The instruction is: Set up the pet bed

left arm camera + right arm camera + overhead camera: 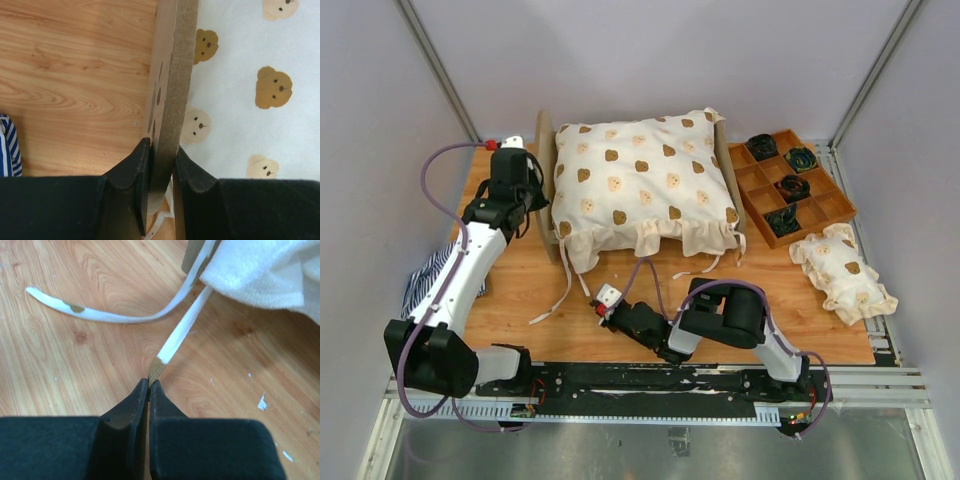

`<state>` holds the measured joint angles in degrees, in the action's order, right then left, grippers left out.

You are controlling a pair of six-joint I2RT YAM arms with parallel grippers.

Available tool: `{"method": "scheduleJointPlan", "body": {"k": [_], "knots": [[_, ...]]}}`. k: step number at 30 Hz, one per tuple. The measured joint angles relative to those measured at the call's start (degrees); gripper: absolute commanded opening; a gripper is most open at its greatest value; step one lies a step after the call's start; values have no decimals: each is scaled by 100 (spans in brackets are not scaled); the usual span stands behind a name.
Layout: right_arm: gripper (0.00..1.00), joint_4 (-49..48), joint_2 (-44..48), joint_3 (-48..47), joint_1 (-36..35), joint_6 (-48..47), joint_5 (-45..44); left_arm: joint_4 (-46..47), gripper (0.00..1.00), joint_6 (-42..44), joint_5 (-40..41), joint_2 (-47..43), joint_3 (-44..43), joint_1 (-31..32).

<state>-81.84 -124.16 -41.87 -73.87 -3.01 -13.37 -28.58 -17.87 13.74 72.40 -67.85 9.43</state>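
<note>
Two grips set, cushion ties unfastened.
Left jaws clamp the headboard (172, 75) of the pet bed (546, 180) on the desk (520, 285); right jaws are closed on a tie (180, 332) end. The cushion (640, 180) lies on the frame; tying likely remains.

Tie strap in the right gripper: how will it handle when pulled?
Likely floppy: the tie strap is thin flat fabric, and its neighbour curls limp on the table. Probably light. The right gripper pinches only its tip, so it may slip.
</note>
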Motion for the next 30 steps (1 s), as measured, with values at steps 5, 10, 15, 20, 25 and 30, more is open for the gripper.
{"method": "scheduleJointPlan", "body": {"k": [5, 10, 15, 20, 25, 30], "knots": [[0, 354, 260, 144, 0, 201, 7, 160, 52, -87, -74, 0, 122, -66], [0, 1305, 789, -203, 24, 566, 310, 566, 64, -404, -98, -205, 203, -133], [0, 2068, 1255, -765, 105, 1119, 785, 566, 66, -560, -68, -1150, 660, -136], [0, 2391, 1414, -872, 317, 1580, 1180, 466, 65, -793, -223, -2430, 1574, -142], [0, 2538, 1414, -876, 391, 1755, 1598, 262, 66, -1130, -802, -3471, 2524, -144], [0, 2632, 1414, -929, 391, 1740, 2000, 105, 66, -1635, -1574, -3895, 3316, -144]]}}
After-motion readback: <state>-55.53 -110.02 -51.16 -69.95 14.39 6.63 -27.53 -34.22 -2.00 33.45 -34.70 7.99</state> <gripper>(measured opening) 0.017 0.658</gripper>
